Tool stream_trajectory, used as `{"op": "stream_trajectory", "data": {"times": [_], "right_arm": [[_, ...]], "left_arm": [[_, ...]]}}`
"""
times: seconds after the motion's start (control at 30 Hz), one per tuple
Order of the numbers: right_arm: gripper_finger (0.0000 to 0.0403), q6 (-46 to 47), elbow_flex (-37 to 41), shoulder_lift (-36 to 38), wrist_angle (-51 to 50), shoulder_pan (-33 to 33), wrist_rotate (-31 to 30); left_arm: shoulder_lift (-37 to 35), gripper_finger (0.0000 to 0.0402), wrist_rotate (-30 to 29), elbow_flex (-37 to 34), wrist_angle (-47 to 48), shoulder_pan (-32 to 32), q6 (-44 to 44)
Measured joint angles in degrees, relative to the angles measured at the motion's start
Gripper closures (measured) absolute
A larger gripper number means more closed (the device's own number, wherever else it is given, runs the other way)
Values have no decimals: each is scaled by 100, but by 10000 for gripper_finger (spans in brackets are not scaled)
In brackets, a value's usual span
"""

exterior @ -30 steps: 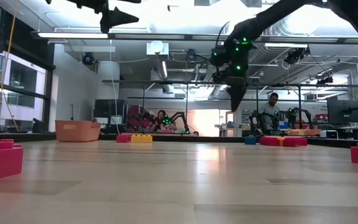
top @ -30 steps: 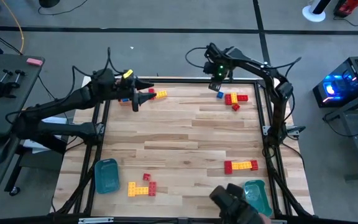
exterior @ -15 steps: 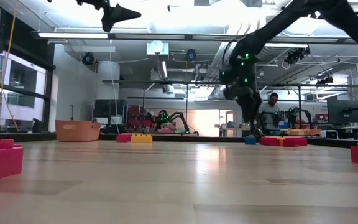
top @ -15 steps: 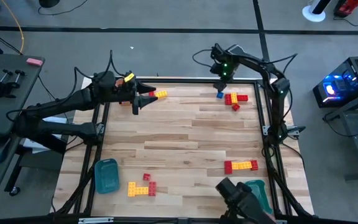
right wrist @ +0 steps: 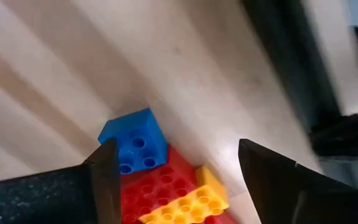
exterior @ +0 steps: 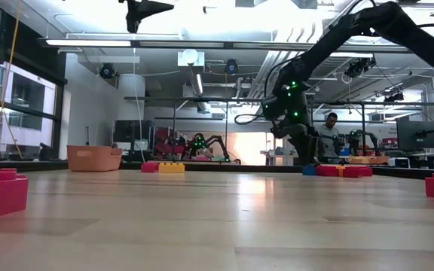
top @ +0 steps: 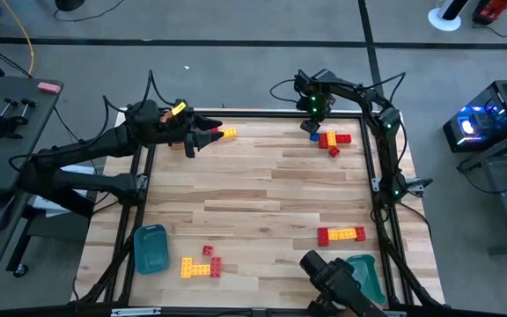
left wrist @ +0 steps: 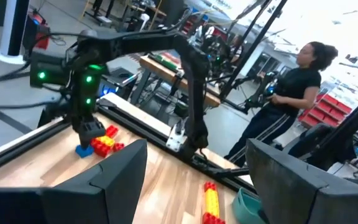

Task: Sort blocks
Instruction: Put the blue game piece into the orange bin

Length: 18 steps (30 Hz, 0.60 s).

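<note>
The right gripper [top: 311, 129], jaws spread wide and empty, sat low over the blue block [right wrist: 133, 148] at the bench's [top: 262, 202] one o'clock corner. The left gripper [top: 202, 139] hovered open at eleven o'clock.

You're in a robotics lab | more arm rigs [exterior: 202, 144] on benches behind | exposed ceiling ducts [exterior: 330, 34] | a person [left wrist: 291, 106] at a workstation
</note>
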State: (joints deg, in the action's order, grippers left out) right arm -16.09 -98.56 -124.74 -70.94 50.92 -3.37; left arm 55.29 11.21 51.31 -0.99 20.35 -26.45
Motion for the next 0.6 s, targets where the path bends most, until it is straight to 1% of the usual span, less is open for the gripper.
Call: {"op": "stream_trajectory", "data": {"times": [0.1,0.2,0.3,0.4,0.53,0.6], "right_arm": [[193,0,0,-3,79,-2,83],[198,-47,0,-3,101,-2,150],[202,-75,9,43,203,0,410],[204,-181,11,203,390,-7,450],[204,-193,11,467,387,-39,548],[204,-161,11,602,379,-97,502]], "left_arm": [[-2,143,-37,0,-95,-60,-6],[0,143,-198,0,-181,-93,-79],[-2,143,-336,0,-207,-134,-95],[0,143,-346,0,-197,-141,-97],[0,143,-366,0,-196,-141,-95],[0,143,-401,0,-197,-141,-93]]}}
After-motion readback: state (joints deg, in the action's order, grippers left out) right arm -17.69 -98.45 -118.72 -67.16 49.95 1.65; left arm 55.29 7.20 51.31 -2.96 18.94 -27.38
